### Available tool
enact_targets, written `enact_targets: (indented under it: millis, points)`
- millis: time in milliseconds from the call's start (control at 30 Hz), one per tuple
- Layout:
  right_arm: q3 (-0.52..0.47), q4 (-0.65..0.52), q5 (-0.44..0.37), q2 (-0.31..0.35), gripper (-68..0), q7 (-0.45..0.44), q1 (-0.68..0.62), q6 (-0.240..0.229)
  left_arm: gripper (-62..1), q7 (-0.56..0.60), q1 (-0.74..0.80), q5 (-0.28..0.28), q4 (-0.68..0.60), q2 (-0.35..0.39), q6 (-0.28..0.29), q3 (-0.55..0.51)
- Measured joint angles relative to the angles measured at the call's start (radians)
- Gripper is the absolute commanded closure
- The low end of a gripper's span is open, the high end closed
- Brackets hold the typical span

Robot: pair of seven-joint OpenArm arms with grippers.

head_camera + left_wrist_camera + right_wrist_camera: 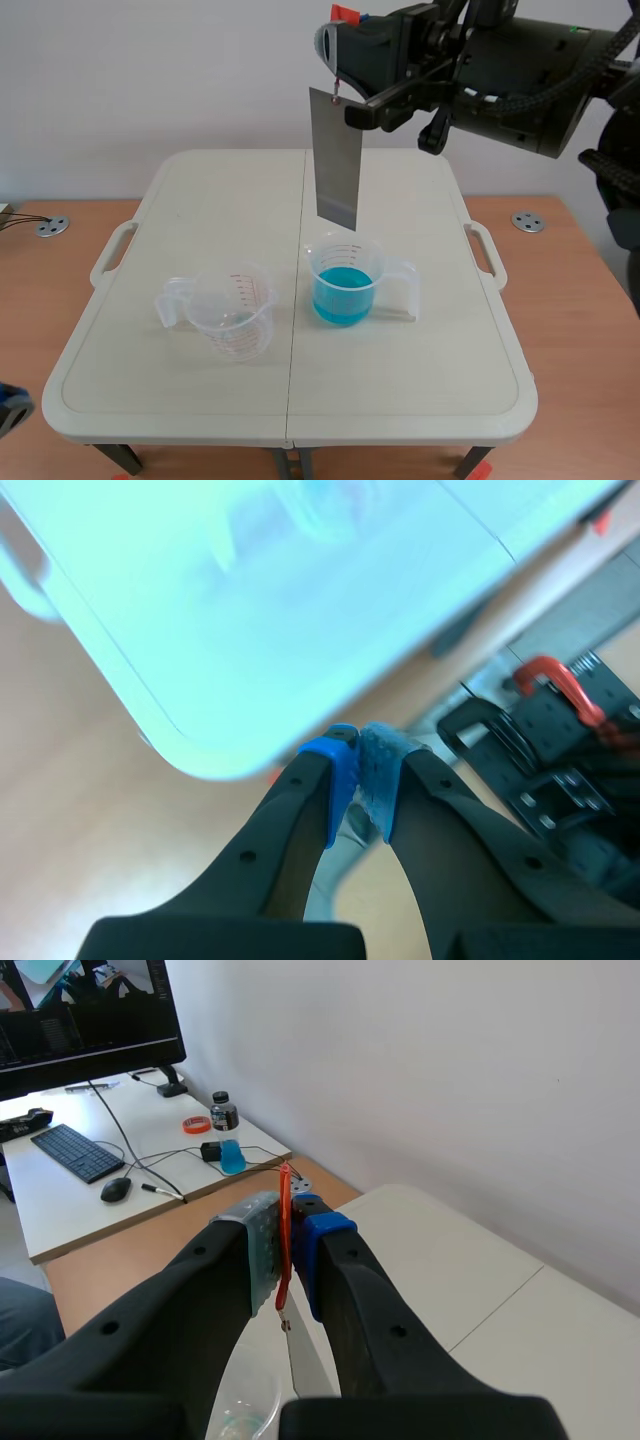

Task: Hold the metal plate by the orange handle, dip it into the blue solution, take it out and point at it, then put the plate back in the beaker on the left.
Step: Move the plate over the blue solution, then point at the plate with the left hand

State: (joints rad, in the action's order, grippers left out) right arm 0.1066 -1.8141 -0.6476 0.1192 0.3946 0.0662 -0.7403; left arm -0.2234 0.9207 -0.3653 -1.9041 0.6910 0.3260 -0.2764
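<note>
Hanging upright in the air, the plate (336, 155) has its lower edge just above the rim of the blue beaker (345, 285), close to it but not in the solution (343, 297). The handle (285, 1182) at its top is pinched flat between the two pads of the right claw (286, 1222). That arm comes in high from the bench's far right, so the grasp by the handle is done.

The blue beaker stands just right of the bench's (420, 400) middle seam, about midway between the far and near edges, with its grip turned toward the right edge. The left beaker (232, 310) stands just left of the seam, a little nearer the near edge. It is clear and holds no plate.

No blue film or drop can be made out on the grey metal, though the surface is too plain to be sure. I judge the plate to be lined up over the solution with the dip likely yet to come. Lifting out, pointing and setting the plate in the left beaker are left in any case.

The left claw (360, 765) sits low off the bench's near left corner, well apart from both beakers. Its pads (340, 770) are pressed together on nothing. That would suit pointing, but it has far to go to reach the plate.
</note>
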Motion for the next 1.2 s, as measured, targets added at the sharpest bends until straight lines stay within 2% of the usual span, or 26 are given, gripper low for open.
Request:
enact_targets:
  millis: [233, 300, 433, 533, 767, 933, 1033, 1133, 1200]
  points:
    - [-0.054, 0.0, 0.0, 0.028, -1.3, 0.005, 0.0, 0.002, -4.5, -0.006, -0.198, -0.014, 0.013, 0.013, 0.023, 0.016]
    - [-0.06, 0.0, 0.0, 0.035, -1.3, 0.004, 0.0, 0.002, -4.5, -0.008, -0.262, -0.014, 0.03, 0.013, 0.062, 0.042]
    - [-0.06, 0.0, 0.0, 0.039, -1.3, 0.004, 0.0, 0.002, -4.5, -0.009, -0.378, -0.013, 0.075, 0.012, 0.097, 0.122]
    - [-0.06, 0.0, 0.001, 0.039, -1.3, 0.005, 0.0, 0.002, -4.5, -0.009, -0.469, -0.013, 0.114, 0.012, 0.098, 0.189]
    - [-0.06, 0.0, 0.001, 0.039, -1.3, 0.004, 0.0, 0.002, -4.5, -0.008, -0.71, -0.013, 0.229, 0.01, 0.159, 0.364]
    - [-0.06, 0.0, 0.001, 0.039, -1.3, 0.004, 0.0, 0.002, -4.5, 0.015, -0.866, -0.013, 0.33, 0.005, 0.234, 0.489]
    - [-0.06, 0.0, 0.001, 0.039, -1.3, 0.004, 0.0, 0.002, -4.5, 0.014, -0.949, -0.011, 0.386, -0.022, 0.275, 0.557]
    - [-0.06, 0.0, 0.001, 0.039, -1.3, 0.004, 0.0, 0.002, -4.5, 0.014, -1.021, -0.01, 0.437, -0.063, 0.286, 0.613]
    - [-0.06, 0.0, 0.001, 0.039, -1.3, 0.004, 0.0, 0.002, -4.4, 0.013, -1.069, -0.01, 0.47, -0.095, 0.323, 0.64]
